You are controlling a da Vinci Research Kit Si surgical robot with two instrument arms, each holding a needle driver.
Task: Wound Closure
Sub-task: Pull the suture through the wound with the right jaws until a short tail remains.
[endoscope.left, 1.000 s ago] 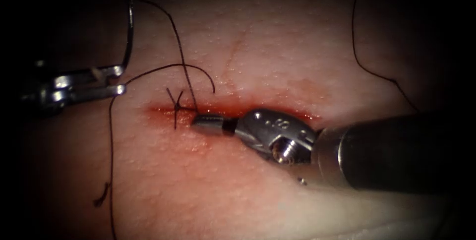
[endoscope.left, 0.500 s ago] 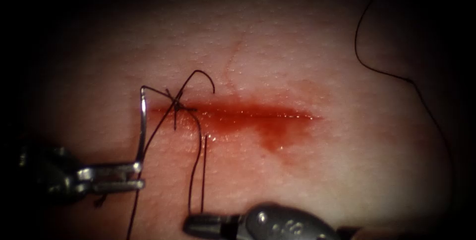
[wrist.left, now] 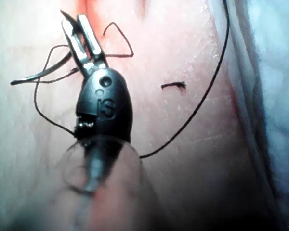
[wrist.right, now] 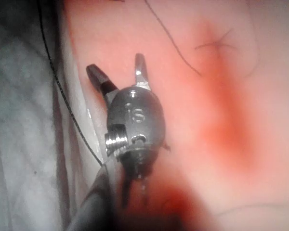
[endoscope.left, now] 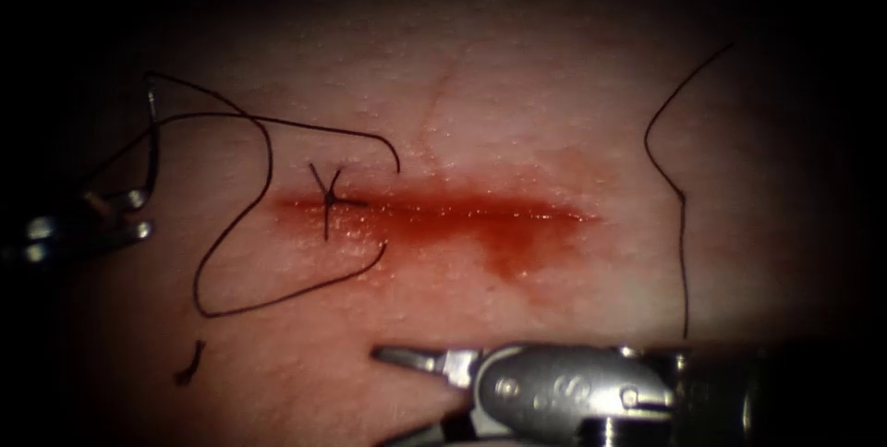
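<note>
Left tool [endoscope.left: 139, 211] clamps needle [endoscope.left: 151, 147] near its tip, left of cut [endoscope.left: 443, 211], clear of tissue [endoscope.left: 554, 114]. Right tool [wrist.right: 118, 72] gapes wide, empty, having released thread [endoscope.left: 240, 225] beside knot [endoscope.left: 329, 198]. Next stitch needs needle regripped.

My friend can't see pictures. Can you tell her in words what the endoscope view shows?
The left tool holds a curved needle near its end, clear of the tissue, left of a red cut with one knot. Dark thread lies slack in loops beside the knot. The right tool sits below the cut, jaws open, holding nothing.
</note>
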